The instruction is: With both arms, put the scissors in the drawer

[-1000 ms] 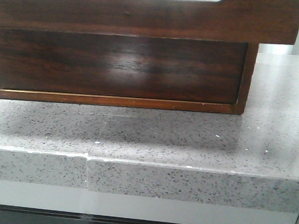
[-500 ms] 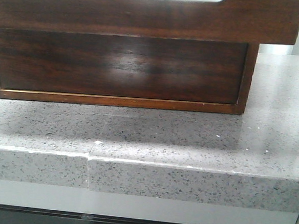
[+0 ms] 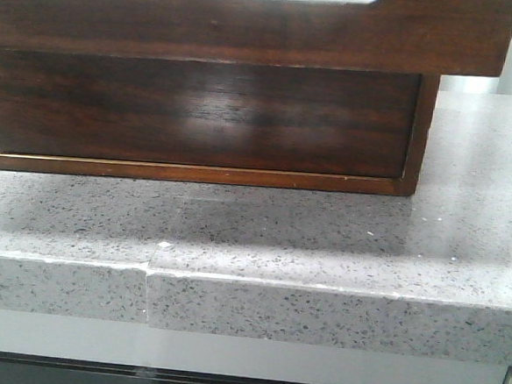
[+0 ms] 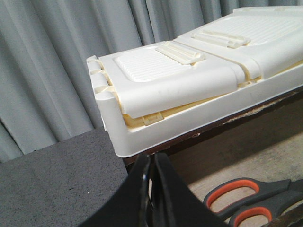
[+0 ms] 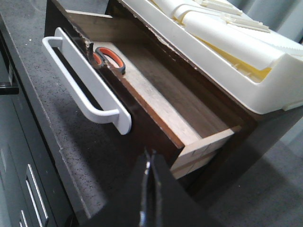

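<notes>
The scissors (image 4: 267, 187), grey handles with orange loop linings, lie inside the open dark brown drawer (image 5: 156, 101), at its end beside the white bar handle (image 5: 85, 85). They also show in the right wrist view (image 5: 110, 57). My left gripper (image 4: 151, 158) is shut and empty, just beside the scissors' loops over the drawer's corner. My right gripper (image 5: 149, 156) is shut and empty, outside the drawer near its other end. In the front view only the drawer's long front (image 3: 250, 29) shows; neither gripper is in that view.
A white plastic box (image 4: 180, 80) sits on top of the brown cabinet (image 3: 200, 113), overhanging the drawer; it also shows in the right wrist view (image 5: 236, 52). The cabinet stands on a grey speckled countertop (image 3: 279, 238). Grey curtains (image 4: 47, 71) hang behind.
In the front view everything has shifted a few pixels to the left. Nothing else has visibly changed.
</notes>
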`<state>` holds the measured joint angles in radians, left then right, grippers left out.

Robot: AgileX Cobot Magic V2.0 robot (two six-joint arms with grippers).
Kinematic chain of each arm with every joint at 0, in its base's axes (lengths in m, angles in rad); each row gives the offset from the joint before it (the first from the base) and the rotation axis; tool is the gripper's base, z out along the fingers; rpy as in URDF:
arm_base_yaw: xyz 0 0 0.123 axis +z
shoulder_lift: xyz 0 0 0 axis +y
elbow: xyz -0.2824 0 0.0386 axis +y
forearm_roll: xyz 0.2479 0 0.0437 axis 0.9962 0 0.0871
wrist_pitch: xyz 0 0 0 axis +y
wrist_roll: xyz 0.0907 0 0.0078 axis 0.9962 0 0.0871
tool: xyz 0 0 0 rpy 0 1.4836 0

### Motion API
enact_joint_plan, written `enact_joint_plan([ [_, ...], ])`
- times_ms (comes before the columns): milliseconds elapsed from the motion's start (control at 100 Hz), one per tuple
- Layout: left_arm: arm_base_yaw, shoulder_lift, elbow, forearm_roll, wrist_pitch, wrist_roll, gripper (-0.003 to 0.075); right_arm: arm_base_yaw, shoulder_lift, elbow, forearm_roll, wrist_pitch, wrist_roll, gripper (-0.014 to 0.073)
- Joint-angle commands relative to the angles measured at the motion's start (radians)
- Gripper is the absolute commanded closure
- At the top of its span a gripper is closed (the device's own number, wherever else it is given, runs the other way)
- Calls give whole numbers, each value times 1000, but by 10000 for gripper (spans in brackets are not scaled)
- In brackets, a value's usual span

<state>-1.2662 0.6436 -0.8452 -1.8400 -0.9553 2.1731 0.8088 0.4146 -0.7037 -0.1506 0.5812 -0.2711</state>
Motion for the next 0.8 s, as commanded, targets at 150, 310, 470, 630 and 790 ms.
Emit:
enact_joint_plan([
  [150, -10, 5, -12, -11, 45, -4, 739, -6, -94, 15, -19, -81, 4, 638],
  [310, -10, 5, -12, -11, 45, -4, 739, -6, -94, 15, -19, -81, 4, 638],
  [470, -10, 5, -12, -11, 45, -4, 739, -6, -94, 15, -19, -81, 4, 638],
  [630, -10, 5, -12, -11, 45, -4, 739, -6, -94, 15, -19, -81, 4, 638],
  [790, -10, 5, -12, -11, 45, -4, 740, -6, -94, 15, -19, -81, 4, 638],
])
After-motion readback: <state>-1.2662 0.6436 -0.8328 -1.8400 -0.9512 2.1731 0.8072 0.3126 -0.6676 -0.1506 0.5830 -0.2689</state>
